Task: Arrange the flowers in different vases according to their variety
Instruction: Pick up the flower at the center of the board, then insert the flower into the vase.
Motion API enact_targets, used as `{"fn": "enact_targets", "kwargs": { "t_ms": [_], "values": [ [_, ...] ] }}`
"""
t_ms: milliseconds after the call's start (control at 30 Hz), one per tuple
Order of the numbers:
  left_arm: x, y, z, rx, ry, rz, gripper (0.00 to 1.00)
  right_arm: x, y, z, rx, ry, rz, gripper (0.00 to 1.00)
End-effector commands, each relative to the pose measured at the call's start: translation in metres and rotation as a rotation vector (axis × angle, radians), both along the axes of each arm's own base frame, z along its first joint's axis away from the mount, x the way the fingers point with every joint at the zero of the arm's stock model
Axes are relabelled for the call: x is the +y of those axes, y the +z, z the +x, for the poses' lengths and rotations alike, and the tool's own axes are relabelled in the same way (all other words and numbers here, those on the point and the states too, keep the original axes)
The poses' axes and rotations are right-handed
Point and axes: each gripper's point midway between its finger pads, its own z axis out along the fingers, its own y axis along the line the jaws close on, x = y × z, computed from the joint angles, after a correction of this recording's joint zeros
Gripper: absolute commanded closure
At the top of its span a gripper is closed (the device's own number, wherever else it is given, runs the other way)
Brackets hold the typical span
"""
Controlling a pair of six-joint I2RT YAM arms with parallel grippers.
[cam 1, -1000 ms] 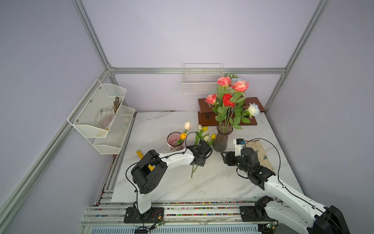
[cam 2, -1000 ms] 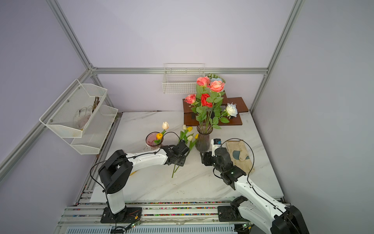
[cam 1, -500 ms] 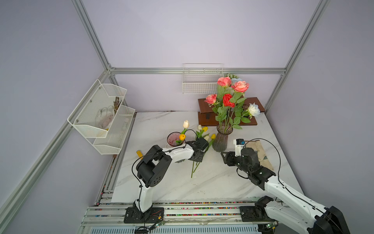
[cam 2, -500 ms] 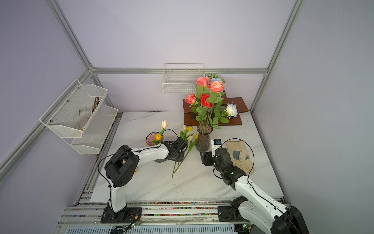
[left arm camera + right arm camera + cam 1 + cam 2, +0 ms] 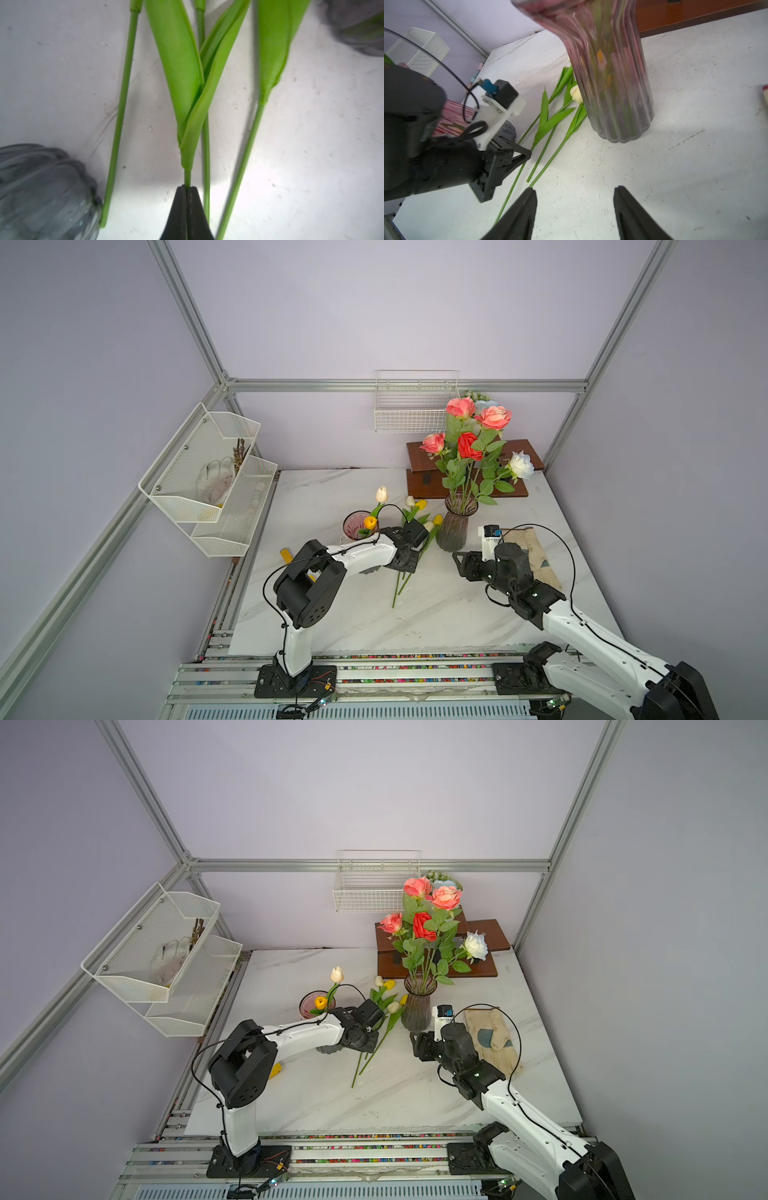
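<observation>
Several tulips lie on the marble table between the two vases, their stems pointing toward the front. My left gripper is shut on one tulip stem, just below its leaves. In both top views it reaches down onto the stems. The left vase holds an orange tulip and a cream one. The right vase holds the roses. My right gripper stands open and empty above the table, in front of that vase.
A brown wooden stand sits at the back behind the roses. A beige cloth lies right of my right arm. White mesh shelves hang on the left wall, a wire basket on the back wall. A small yellow object lies near the left edge.
My left gripper has closed on the tulip stem, and the left arm's elbow has shifted. The right arm has not moved.
</observation>
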Motion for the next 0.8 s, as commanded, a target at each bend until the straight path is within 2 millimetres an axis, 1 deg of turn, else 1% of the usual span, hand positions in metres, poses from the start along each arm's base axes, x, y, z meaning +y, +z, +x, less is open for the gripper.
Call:
{"fn": "enact_targets", "kwargs": {
  "t_ms": [0, 33, 100, 133, 233, 267, 300, 367, 467, 600, 700, 767],
  "values": [
    [0.0, 0.079, 0.0, -0.17, -0.02, -0.073, 1.0, 0.005, 0.004, 0.001, -0.002, 0.023, 0.021, 0.36],
    [0.0, 0.092, -0.003, -0.196, -0.029, -0.091, 1.0, 0.007, 0.004, 0.001, -0.001, 0.03, 0.025, 0.3],
    [0.003, 0.117, -0.007, -0.243, -0.039, -0.125, 1.0, 0.012, 0.004, -0.001, 0.008, 0.058, 0.039, 0.26],
    [0.008, 0.131, -0.008, -0.275, -0.038, -0.137, 1.0, 0.017, 0.009, 0.001, -0.004, 0.07, 0.067, 0.24],
    [0.027, 0.176, -0.008, -0.403, -0.023, -0.141, 1.0, 0.03, 0.009, 0.002, 0.021, 0.117, 0.119, 0.21],
    [0.032, 0.186, -0.006, -0.437, -0.019, -0.133, 1.0, 0.035, 0.008, 0.002, 0.038, 0.132, 0.133, 0.21],
    [0.041, 0.212, -0.009, -0.501, -0.011, -0.156, 1.0, 0.038, 0.006, 0.003, 0.056, 0.14, 0.141, 0.21],
    [0.054, 0.242, -0.012, -0.584, -0.004, -0.176, 1.0, 0.044, 0.001, 0.007, 0.094, 0.143, 0.14, 0.21],
    [0.074, 0.283, -0.018, -0.7, 0.019, -0.215, 1.0, 0.05, -0.009, 0.013, 0.141, 0.128, 0.102, 0.21],
    [0.095, 0.339, -0.031, -0.853, 0.036, -0.311, 1.0, 0.063, -0.025, 0.017, 0.199, 0.13, 0.019, 0.21],
    [0.118, 0.371, -0.036, -0.97, 0.076, -0.317, 1.0, 0.074, -0.034, 0.023, 0.238, 0.126, -0.045, 0.21],
    [0.132, 0.384, -0.034, -1.031, 0.117, -0.31, 1.0, 0.081, -0.039, 0.027, 0.266, 0.119, -0.095, 0.23]
  ]
}}
